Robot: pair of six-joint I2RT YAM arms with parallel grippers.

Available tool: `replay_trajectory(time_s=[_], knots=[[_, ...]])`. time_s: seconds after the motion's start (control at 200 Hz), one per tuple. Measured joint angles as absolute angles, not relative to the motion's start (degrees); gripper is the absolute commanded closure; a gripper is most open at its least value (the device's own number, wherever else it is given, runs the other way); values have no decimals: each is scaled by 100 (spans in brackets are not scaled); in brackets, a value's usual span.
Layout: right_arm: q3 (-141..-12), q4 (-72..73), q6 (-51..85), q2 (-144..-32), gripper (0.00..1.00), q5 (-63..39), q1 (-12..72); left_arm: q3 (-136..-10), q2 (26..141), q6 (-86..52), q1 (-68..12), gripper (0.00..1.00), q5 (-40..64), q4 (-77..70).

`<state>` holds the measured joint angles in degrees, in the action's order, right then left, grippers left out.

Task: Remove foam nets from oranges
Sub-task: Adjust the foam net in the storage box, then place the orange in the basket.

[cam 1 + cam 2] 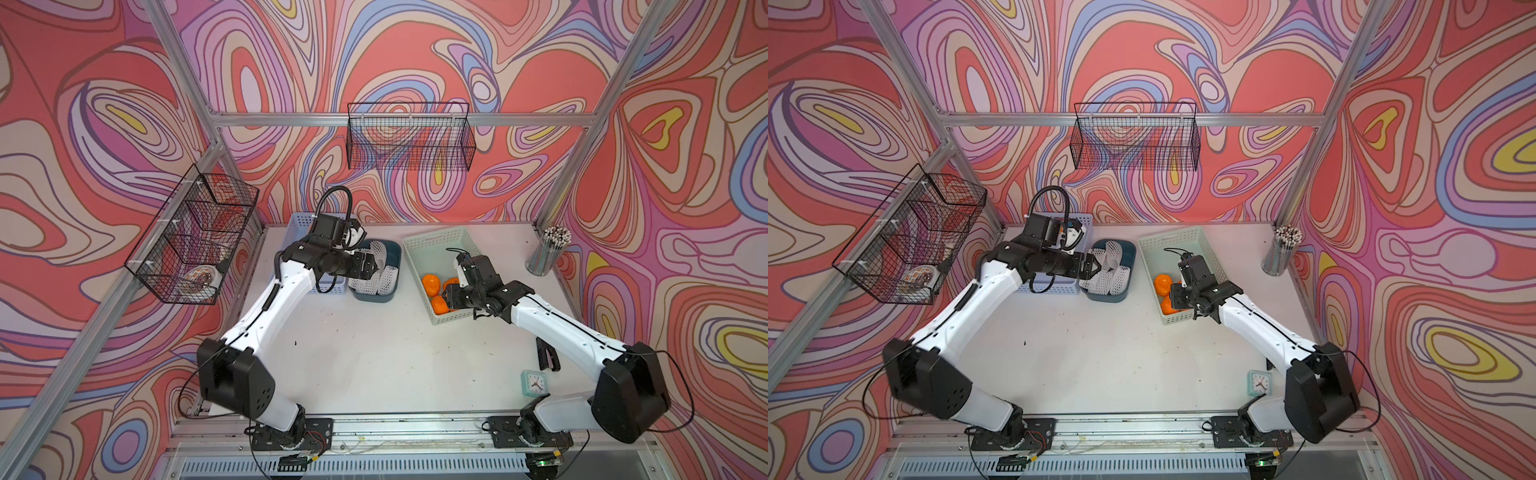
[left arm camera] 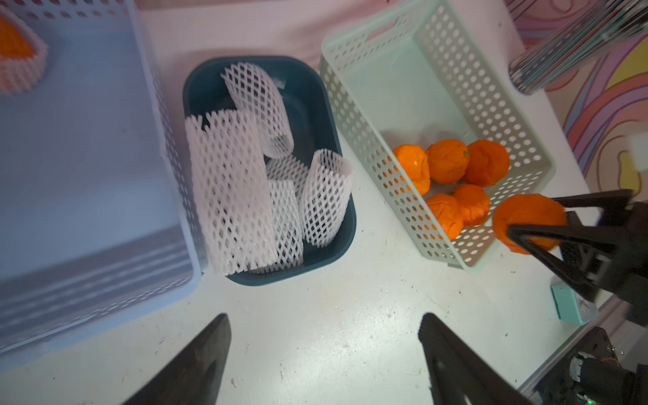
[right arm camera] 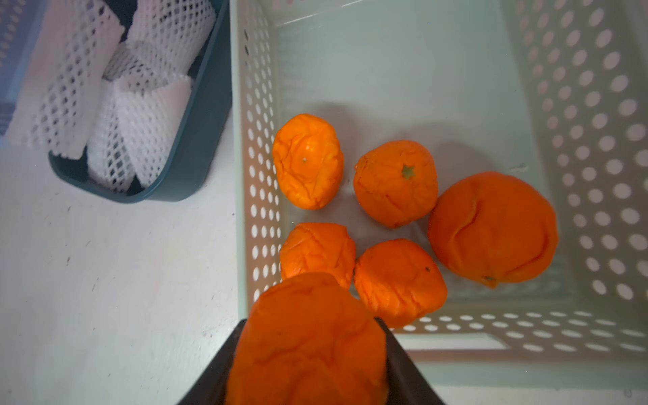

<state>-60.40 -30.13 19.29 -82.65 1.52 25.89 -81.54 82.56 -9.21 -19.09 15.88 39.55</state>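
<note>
Foam nets [image 2: 228, 189] matt, oranges [image 3: 396, 182] wrinkly, mint basket [image 2: 491, 98] perf. plastic.

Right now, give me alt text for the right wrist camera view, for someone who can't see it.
The right gripper holds a bare orange at the edge of a mint perforated basket where five more bare oranges lie. Beside the basket, a dark teal tub on the white table holds loose white foam nets.

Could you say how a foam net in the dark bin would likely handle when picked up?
Probably floppy: the foam nets sag and curl in the bin. Likely light, being open mesh; unlikely to roll.
</note>
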Motion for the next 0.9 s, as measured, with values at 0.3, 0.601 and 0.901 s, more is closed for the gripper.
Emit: replay_trajectory(time_s=[0.3,0.601,0.901], knots=[[-7703,-3020,1656,-10151,50,329,1986,-6783,5981,-878,-1907,0,1048,2838],[-9550,-3245,1437,-12138,46,178,1614,-6742,5358,-1020,-1903,0,615,3079],[-10322,-3553,1424,-12912,18,-40,1507,-6748,5568,-1256,-1883,0,342,3516]])
